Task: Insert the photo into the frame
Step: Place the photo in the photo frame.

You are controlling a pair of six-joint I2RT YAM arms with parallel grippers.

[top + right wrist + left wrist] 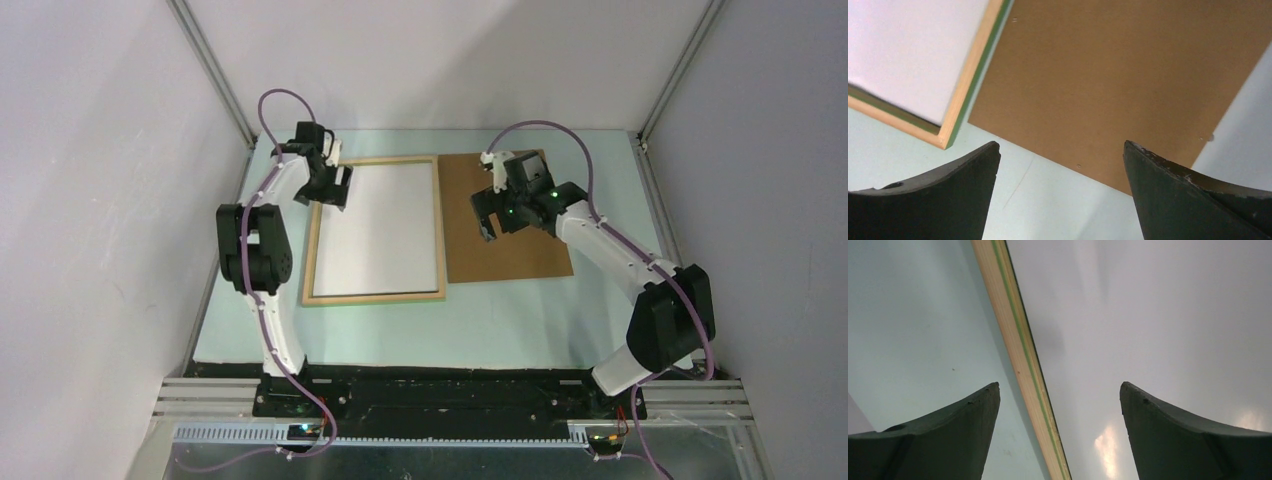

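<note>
The frame (375,297) lies flat on the table's left half, pale wood side up. The photo (385,225) rests inside its border, plain white back showing. My left gripper (332,190) hovers open over the frame's far left rail. In the left wrist view, the rail (1018,340) runs between the spread fingers (1059,387), with the white photo (1148,315) to its right. My right gripper (497,222) hangs open above the brown backing board's left part. The right wrist view shows the frame's corner (975,75), the photo (908,45) and nothing between my fingers (1061,145).
A brown backing board (520,255) lies flat just right of the frame, also in the right wrist view (1123,75). The pale green table mat (420,335) is bounded by white walls on both sides and at the back.
</note>
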